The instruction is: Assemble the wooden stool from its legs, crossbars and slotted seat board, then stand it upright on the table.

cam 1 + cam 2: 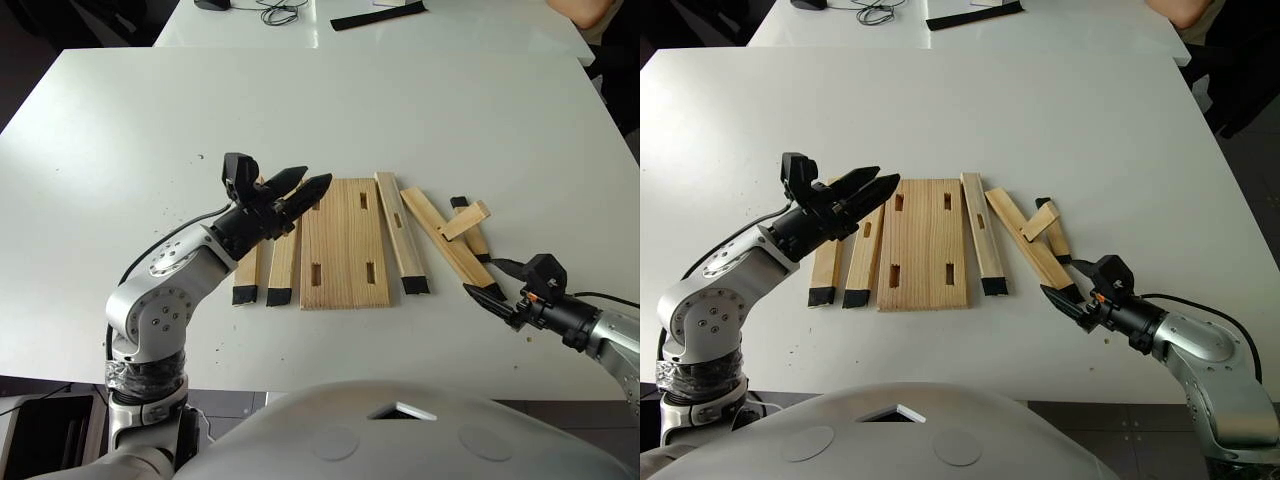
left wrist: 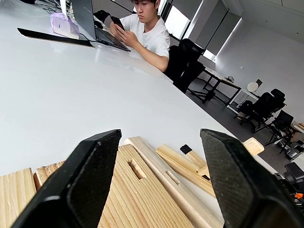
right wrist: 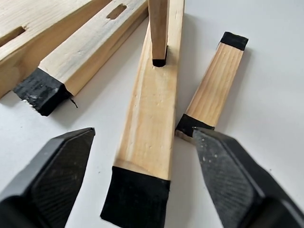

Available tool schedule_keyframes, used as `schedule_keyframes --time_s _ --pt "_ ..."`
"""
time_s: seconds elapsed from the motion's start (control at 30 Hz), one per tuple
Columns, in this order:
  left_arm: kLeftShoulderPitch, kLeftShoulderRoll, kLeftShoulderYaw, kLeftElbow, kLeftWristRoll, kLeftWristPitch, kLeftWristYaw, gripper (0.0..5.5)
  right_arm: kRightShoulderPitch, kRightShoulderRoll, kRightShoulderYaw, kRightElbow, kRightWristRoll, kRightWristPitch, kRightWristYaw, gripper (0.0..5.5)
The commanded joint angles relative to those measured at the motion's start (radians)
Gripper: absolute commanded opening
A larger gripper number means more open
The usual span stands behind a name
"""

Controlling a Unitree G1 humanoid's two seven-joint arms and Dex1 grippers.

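Jaws: your left gripper [image 1: 312,178] is part open and empty, and so is your right gripper [image 1: 480,277].
Parts: the seat board [image 1: 345,240] lies flat on the table [image 1: 450,110]. Two legs [image 1: 284,262] lie just beside it at 9 o'clock, and a slotted leg [image 1: 400,230] at 3 o'clock.
Step in hand: probably a first pick. The slanted leg [image 1: 445,238] has its black-capped end pointing between your right jaws.
Doing it well: come in low and square to that leg, and close on bare wood above the cap.
In the way: a short crossbar [image 1: 467,220] stands up from the slanted leg, and a second short piece [image 3: 216,90] lies just beside it. Lifting may tip both.
Left side: the left gripper hovers over the board's 9 o'clock edge, so choose one leg before you descend.
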Motion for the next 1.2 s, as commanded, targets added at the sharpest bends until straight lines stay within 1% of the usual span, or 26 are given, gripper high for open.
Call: schedule_keyframes --time_s 0.03,0.33,0.47,0.73,0.97,1.2 --pt "-0.027 0.012 -0.014 0.013 0.009 0.004 -0.007 3.09 -0.035 0.015 0.029 0.042 -0.036 -0.019 -0.018 3.75" --pt "-0.041 0.028 -0.015 0.021 0.002 0.013 -0.015 3.09 0.0 0.034 0.05 0.074 -0.075 -0.048 -0.031 3.75" --pt "-0.026 0.027 -0.011 0.012 0.001 0.01 -0.01 3.09 -0.003 0.029 0.022 0.066 -0.066 -0.055 -0.029 3.75" --pt "0.002 0.014 -0.008 -0.013 -0.003 0.004 0.014 3.09 -0.024 0.051 -0.041 -0.04 0.045 -0.012 -0.024 3.75" --pt "0.011 0.015 -0.007 -0.017 -0.007 0.006 0.013 3.09 0.029 0.049 -0.05 -0.067 0.078 -0.003 0.008 3.75" --pt "0.02 0.018 -0.005 -0.023 -0.01 0.008 0.014 3.09 0.062 0.038 -0.034 0.0 0.029 -0.044 0.024 3.75"
